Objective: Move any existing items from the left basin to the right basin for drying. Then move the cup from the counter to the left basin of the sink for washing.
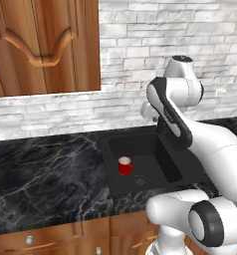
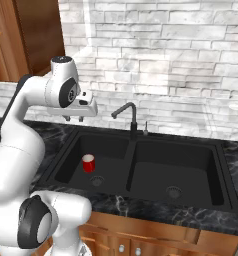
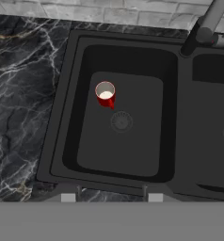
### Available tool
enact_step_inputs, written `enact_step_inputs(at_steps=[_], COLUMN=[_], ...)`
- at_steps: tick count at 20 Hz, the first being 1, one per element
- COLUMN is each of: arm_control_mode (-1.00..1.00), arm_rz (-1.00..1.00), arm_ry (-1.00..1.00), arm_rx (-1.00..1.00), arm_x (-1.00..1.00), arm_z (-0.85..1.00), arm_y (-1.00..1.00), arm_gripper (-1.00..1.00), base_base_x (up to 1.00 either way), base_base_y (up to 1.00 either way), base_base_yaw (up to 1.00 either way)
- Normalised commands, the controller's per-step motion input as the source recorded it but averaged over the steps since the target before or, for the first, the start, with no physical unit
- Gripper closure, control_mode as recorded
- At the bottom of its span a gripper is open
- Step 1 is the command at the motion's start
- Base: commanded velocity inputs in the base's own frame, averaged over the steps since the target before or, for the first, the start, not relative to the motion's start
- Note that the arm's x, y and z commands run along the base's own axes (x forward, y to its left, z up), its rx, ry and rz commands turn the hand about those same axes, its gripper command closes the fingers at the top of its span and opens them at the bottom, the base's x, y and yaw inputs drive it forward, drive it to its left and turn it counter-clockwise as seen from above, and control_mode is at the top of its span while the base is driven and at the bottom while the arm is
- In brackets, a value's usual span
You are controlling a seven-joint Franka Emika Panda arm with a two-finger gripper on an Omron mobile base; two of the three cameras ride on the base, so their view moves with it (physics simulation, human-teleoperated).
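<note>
The pincer [image 2: 74, 119] hangs high above the front of the left basin, fingers pointing down and standing apart, released and holding nothing. The red cup [image 3: 105, 94] stands upright, mouth up, in the left basin [image 3: 132, 155], below and a little ahead of the pincer, toward the basin's back-left corner and just beside the round drain [image 3: 121, 121]. Its axis is vertical, so a straight descent should suit. The curved faucet [image 2: 126, 116] rises at the sink's back edge over the ridge, well clear of that path. The right basin [image 2: 191, 170] lies beyond the ridge, and the marble surface [image 1: 41, 174] spreads to the left.
</note>
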Motion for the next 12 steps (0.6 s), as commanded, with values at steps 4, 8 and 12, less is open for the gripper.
enact_step_inputs(at_steps=[4,8,12], arm_control_mode=[-1.00,-1.00,-1.00], arm_rz=[0.00,0.00,0.00], arm_ry=[0.00,0.00,0.00], arm_rx=[0.00,0.00,0.00], arm_x=[0.00,0.00,0.00], arm_z=[-0.01,0.00,0.00], arm_y=[0.00,0.00,0.00], arm_gripper=[-1.00,-1.00,-1.00], base_base_x=[0.00,0.00,0.00], base_base_y=[0.00,0.00,0.00], base_base_yaw=[0.00,0.00,0.00])
